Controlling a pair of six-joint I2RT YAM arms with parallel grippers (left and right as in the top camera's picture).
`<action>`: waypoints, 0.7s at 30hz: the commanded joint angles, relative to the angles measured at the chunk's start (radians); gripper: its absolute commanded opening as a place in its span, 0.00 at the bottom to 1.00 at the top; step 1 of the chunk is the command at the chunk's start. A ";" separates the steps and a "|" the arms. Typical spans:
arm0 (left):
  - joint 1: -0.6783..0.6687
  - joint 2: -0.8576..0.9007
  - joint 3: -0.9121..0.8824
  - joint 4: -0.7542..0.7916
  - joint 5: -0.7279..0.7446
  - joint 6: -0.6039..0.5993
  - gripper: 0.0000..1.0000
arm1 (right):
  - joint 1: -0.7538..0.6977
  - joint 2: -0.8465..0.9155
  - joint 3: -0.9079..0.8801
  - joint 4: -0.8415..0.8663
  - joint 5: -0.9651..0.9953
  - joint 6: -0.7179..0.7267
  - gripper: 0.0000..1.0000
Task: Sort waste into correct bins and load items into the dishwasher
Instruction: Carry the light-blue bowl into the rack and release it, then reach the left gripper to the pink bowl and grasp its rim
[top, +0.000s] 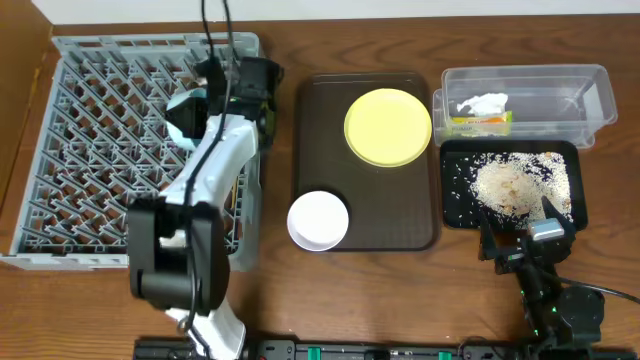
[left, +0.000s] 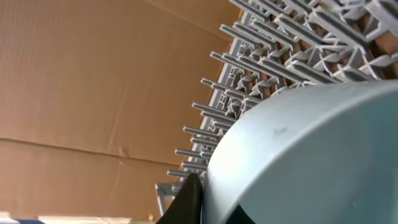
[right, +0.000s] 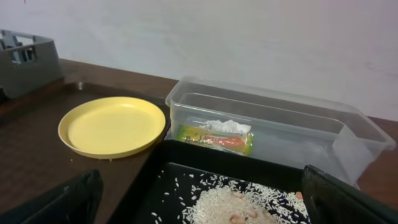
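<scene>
We start with the wooden bench (top: 400, 300), which carries everything. The grey dish rack (top: 90, 150) fills its left side, pegs up, with cardboard along its outer side. The dark brown serving tray (top: 380, 200) lies in the middle of the bench, apart from the rack.

The clear tub (top: 560, 95) stands far right. The black tray (top: 455, 200) lies just in front of it, the two close together.

The yellow plate (top: 388, 127) lies flat on the far right part of the serving tray, just beside the tub. The white bowl (top: 318, 220) sits at the tray's near left corner, its rim reaching a little past the tray's left edge.

The light blue bowl (left: 311, 155) is held above the right part of the rack. From the wrist view it is tilted, with the pegs behind it.

The left claw (top: 205, 100) is closed on this bowl's rim; one dark finger (left: 189, 199) shows against its edge. The right claw (top: 525, 228) hangs over the near edge of the black tray with its jaws wide apart and nothing between them.

In the tub, the crumpled white tissue (top: 482, 103) lies just behind the green-and-yellow wrapper (top: 480, 124) at the left end. The rice scraps (top: 510, 185) lie heaped in the black tray, with loose grains scattered around the heap.
</scene>
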 joint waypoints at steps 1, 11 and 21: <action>-0.008 0.019 -0.003 0.024 -0.069 0.066 0.08 | -0.012 -0.005 -0.002 -0.004 0.005 0.011 0.99; -0.054 0.024 -0.003 0.024 -0.005 0.065 0.12 | -0.012 -0.005 -0.002 -0.004 0.005 0.011 0.99; -0.090 0.023 -0.003 -0.033 0.042 0.022 0.41 | -0.012 -0.005 -0.002 -0.004 0.005 0.011 0.99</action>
